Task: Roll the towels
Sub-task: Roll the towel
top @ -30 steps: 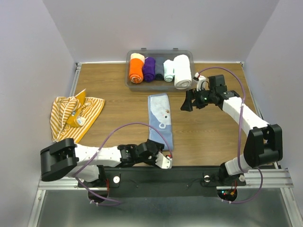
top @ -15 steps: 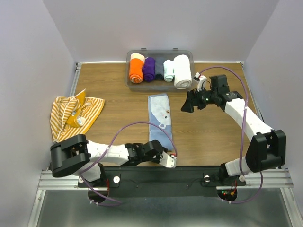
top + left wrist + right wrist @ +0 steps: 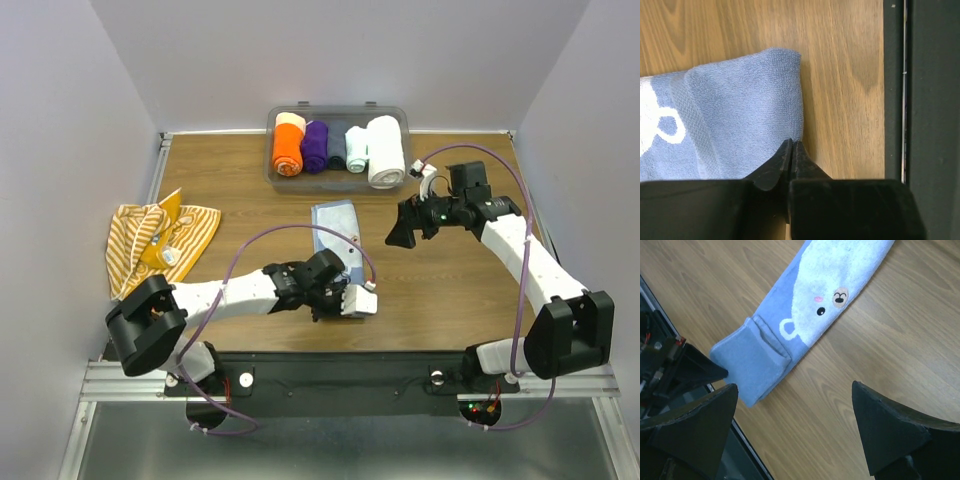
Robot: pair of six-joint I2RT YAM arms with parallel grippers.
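Across the wooden table (image 3: pixel 240 190), the blue towel (image 3: pixel 335 225) runs lengthwise away from the left end effector (image 3: pixel 792 144), clamped on its doubled-over near end, while the right end effector (image 3: pixel 402 232) hangs spread wide just right of the far end.

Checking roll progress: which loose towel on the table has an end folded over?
The pale blue towel: its near end is doubled over at the left gripper. The striped towel lies crumpled far left.
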